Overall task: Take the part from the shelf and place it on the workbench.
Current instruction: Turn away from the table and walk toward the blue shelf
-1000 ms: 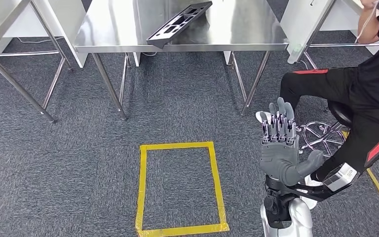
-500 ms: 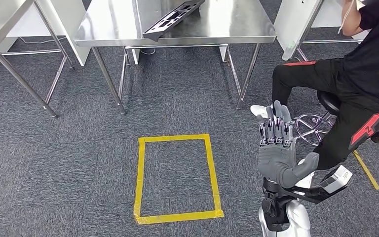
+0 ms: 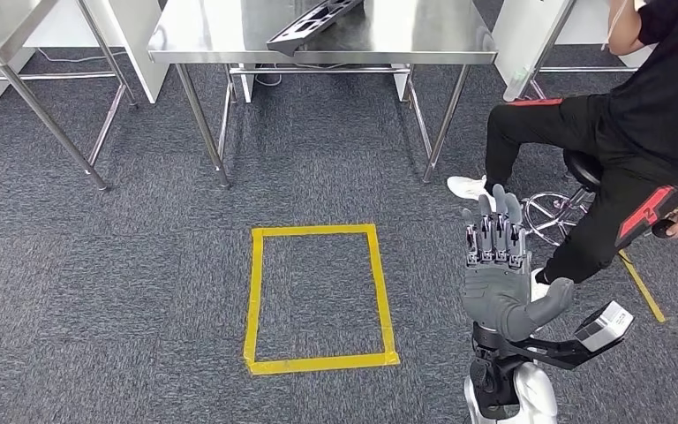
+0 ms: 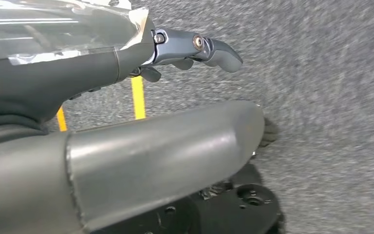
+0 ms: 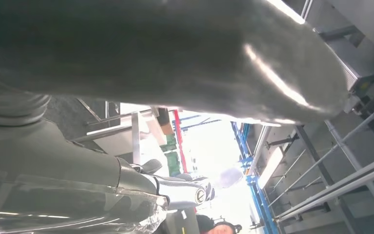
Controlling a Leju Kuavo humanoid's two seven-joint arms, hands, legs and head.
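The right robot hand (image 3: pixel 498 281) is held upright, fingers spread, holding nothing; the left robot hand (image 4: pixel 190 46) seems empty; the view has shifted.

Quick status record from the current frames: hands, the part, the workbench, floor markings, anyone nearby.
right hand: raised, fingers extended, holds nothing
left hand: hanging over the carpet, nothing in it
part: black tray on the table, overhanging its front edge
steel table: ahead, beyond the tape
yellow tape rectangle: on the carpet in front of the robot
person: seated on a stool, right of the table
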